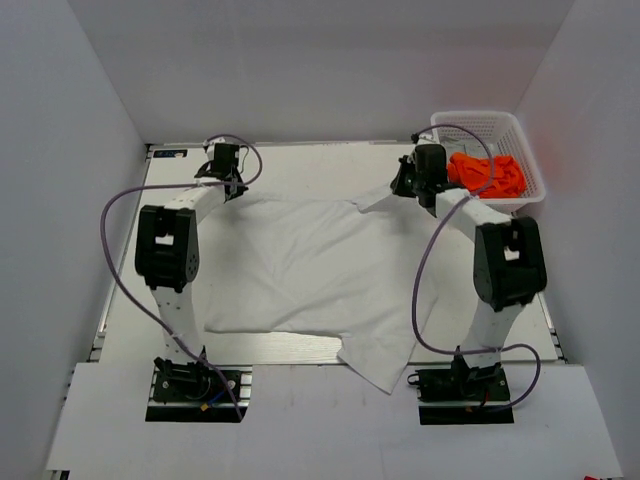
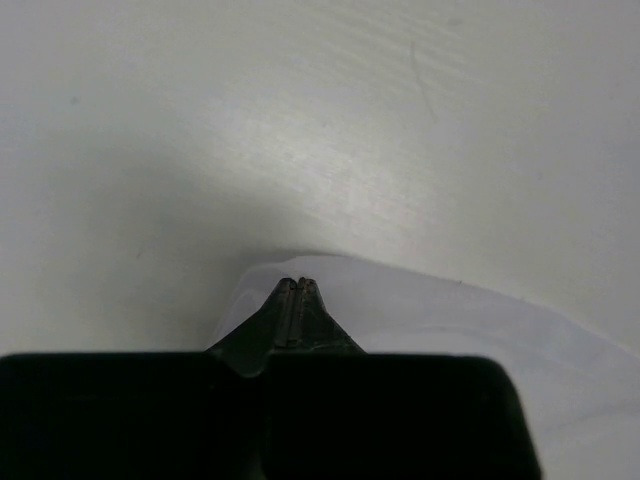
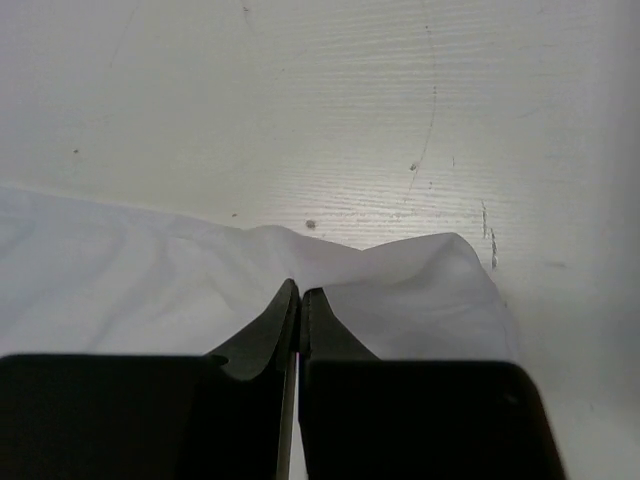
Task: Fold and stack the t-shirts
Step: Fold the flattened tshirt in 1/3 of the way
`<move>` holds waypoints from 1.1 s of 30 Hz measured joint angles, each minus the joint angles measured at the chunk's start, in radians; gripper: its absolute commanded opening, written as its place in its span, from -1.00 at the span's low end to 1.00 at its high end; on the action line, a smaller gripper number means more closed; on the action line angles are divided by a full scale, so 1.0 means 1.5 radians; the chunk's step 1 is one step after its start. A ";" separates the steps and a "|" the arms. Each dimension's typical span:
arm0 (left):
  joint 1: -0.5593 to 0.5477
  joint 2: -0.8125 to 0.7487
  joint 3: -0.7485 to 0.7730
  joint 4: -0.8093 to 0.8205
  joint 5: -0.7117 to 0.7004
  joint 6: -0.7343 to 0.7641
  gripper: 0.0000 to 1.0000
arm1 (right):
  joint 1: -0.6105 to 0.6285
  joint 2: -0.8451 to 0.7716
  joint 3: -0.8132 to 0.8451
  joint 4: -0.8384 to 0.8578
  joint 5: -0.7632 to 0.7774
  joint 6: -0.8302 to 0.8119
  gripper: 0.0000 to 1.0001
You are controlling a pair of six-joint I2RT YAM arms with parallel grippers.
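On the white table (image 1: 300, 160), the white t-shirt (image 1: 300, 265) lies spread out wide, mostly flat with soft creases running across it. Its far edge runs from one of my grippers to the other, and one near corner hangs over the table's front edge on my right side. My left gripper (image 2: 298, 284) is down at the shirt's far left corner. Its fingertips are pressed together with no gap that I can see, and the cloth edge curves around the tips, so I read it as pinching that corner of the white t-shirt. My right gripper (image 3: 300, 291) is at the far right corner. Its fingers are closed to a hairline slit, and the white cloth is gathered in a small raised fold on both sides of the tips, nipped between them. Bare tabletop, scuffed and speckled, shows just beyond both pinched corners. The orange t-shirt (image 1: 487, 173) sits crumpled inside the white lattice basket (image 1: 476, 117) at the table's far right corner. The basket is just beside my right gripper, and the orange t-shirt does not touch the white one.
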State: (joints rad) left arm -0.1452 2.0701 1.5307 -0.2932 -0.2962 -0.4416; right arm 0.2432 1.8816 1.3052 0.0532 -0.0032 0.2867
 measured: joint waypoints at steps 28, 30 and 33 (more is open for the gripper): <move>-0.010 -0.373 -0.383 -0.057 -0.049 -0.134 -1.00 | 0.004 -0.556 -0.520 -0.098 0.025 0.133 -1.00; -0.010 -0.374 -0.393 -0.062 -0.044 -0.144 -1.00 | 0.005 -0.585 -0.575 -0.097 0.017 0.166 -1.00; -0.010 -0.375 -0.407 -0.080 -0.042 -0.170 -1.00 | 0.007 -0.618 -0.640 -0.086 0.002 0.210 -0.98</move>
State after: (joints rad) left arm -0.1600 1.5078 0.9195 -0.4133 -0.3599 -0.6968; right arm 0.2535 0.9543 0.3450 -0.0761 -0.0006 0.6014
